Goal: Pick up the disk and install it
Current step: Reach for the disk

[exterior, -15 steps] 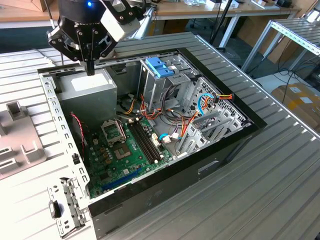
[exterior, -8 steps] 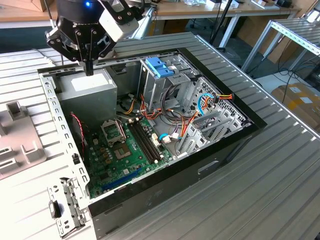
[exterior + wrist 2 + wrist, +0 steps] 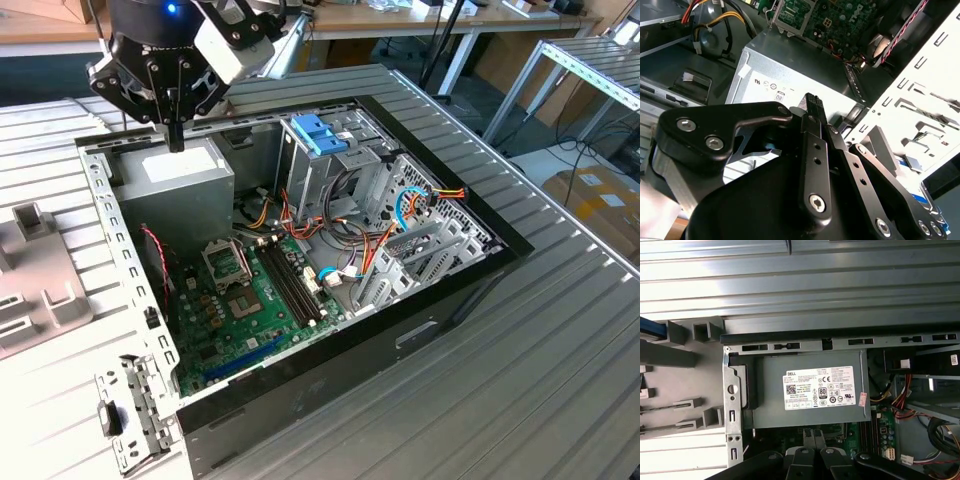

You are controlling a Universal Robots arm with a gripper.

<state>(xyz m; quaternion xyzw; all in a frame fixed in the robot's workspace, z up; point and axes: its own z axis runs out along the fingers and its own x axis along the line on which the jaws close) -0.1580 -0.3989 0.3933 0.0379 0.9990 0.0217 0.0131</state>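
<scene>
Gripper point(image 3: 177, 140): fingers closed together, empty, hanging above the power supply point(image 3: 180, 178).
Disk point(image 3: 649, 328): blue edge in the grey holder point(image 3: 670, 357) beside the computer case point(image 3: 100, 200), well apart from the gripper.
Pickup, judged: square the fingers to its long edges, clear of the holder walls.

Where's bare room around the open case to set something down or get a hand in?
Free: ribbed table on the exterior view's right of the case. The exterior view's left holds a grey fixture. The power supply top is flat, but the gripper hangs over it. Crowded: cables around the drive cage.
</scene>
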